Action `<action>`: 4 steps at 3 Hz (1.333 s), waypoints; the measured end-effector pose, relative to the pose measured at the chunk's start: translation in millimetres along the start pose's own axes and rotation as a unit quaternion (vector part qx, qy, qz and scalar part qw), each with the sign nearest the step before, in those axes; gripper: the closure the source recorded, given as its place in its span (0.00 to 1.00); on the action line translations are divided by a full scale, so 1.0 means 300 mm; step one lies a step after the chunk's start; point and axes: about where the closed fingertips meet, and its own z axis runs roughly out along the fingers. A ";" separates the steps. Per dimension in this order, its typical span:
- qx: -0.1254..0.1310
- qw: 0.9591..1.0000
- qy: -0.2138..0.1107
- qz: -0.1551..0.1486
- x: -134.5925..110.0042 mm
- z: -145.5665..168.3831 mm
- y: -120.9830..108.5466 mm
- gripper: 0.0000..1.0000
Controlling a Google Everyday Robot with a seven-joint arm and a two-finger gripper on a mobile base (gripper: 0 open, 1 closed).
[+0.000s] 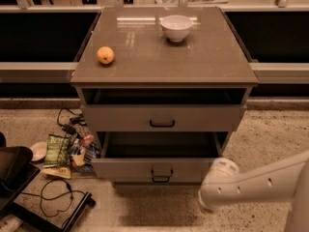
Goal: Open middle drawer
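pincer: not seen, state cannot tell, somewhere past arm end (216,191) at 5 o'clock | middle drawer (145,168): 6 o'clock, pulled out, inside showing | task: looks done, only retreat left

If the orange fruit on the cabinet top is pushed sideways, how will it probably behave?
The orange fruit looks round, so it would probably roll, not slide. The cabinet top looks smooth with no raised edge, so it might roll off. The gripper is not in view; only the arm shows, low at the right.
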 end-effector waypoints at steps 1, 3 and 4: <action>-0.008 1.000 0.006 0.016 0.035 0.011 0.042 0.63; 0.064 0.997 -0.022 -0.039 -0.067 -0.112 -0.055 0.16; 0.102 0.991 -0.044 -0.080 -0.177 -0.194 -0.146 0.00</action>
